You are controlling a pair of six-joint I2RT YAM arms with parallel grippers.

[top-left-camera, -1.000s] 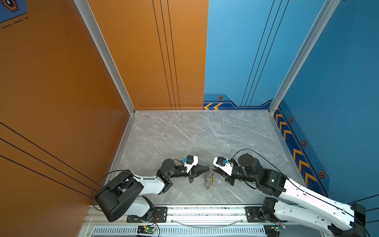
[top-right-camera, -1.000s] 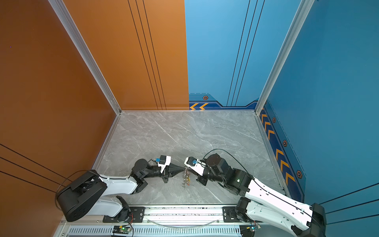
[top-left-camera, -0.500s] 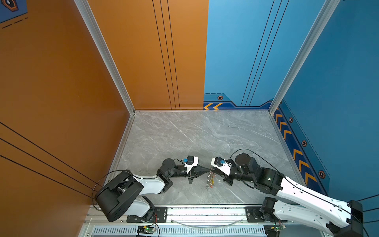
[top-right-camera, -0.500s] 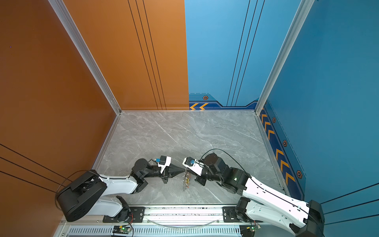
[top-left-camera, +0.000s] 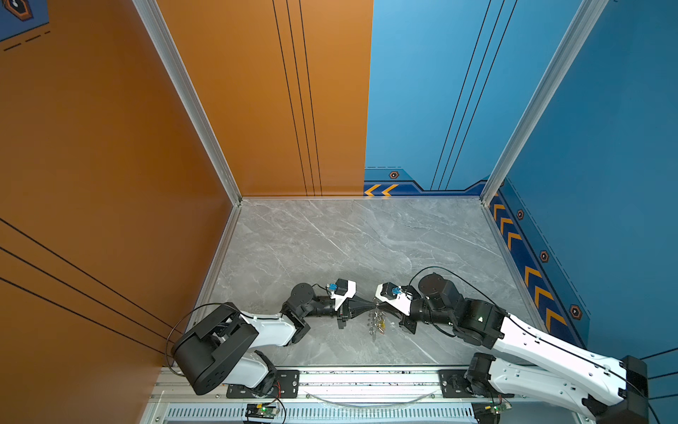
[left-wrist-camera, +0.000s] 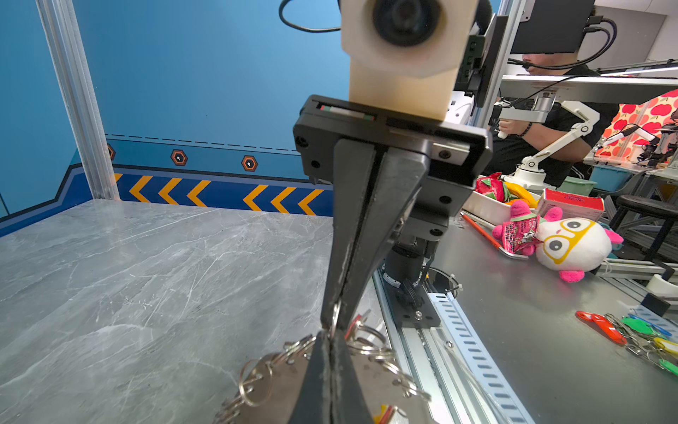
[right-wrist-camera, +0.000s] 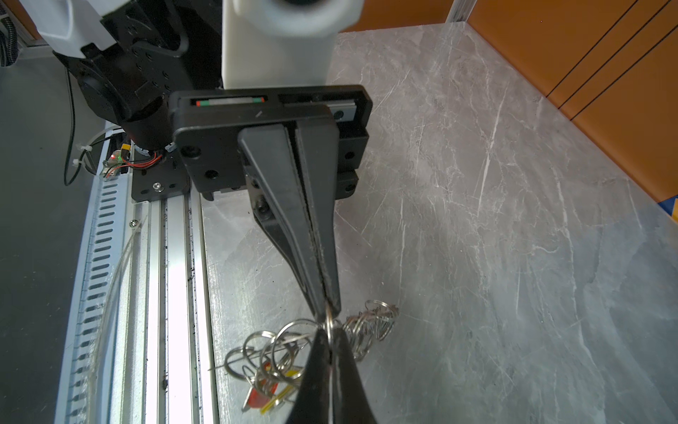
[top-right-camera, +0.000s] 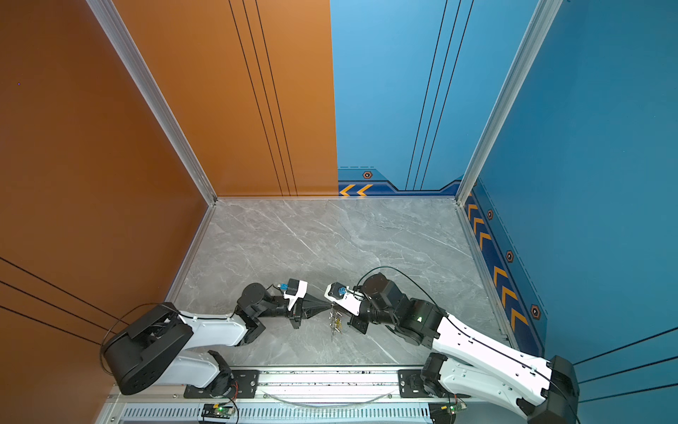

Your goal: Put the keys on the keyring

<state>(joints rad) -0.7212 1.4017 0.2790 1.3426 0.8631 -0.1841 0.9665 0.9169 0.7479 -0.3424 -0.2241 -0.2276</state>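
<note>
Left tool (top-left-camera: 370, 307) and right tool (top-left-camera: 379, 307) are nose to nose. Both are squeezed narrow on one thin silver keyring (right-wrist-camera: 330, 322), and both wrist views show it pinched where the tips meet. The keys (top-left-camera: 378, 326), with red and yellow heads, bunch up just on the rail (top-left-camera: 367, 381) side of that pinch. I can't tell whether they dangle or rest. A tangle of plain rings (right-wrist-camera: 372, 323) sits on the side away from the rail.

The grey marbled surface (top-left-camera: 330, 249) runs back from the rail to an orange wall (top-left-camera: 257, 110) and a blue wall (top-left-camera: 422, 91). Yellow chevrons (top-left-camera: 513, 238) run along the base.

In both top views the bunch is only a small glint, and it takes the right wrist view to separate rings from keys. Only the left wrist view looks past the rail, to a metal surface (left-wrist-camera: 532, 348) carrying a plush toy (left-wrist-camera: 572, 246) and more coloured key tags (left-wrist-camera: 601, 326).
</note>
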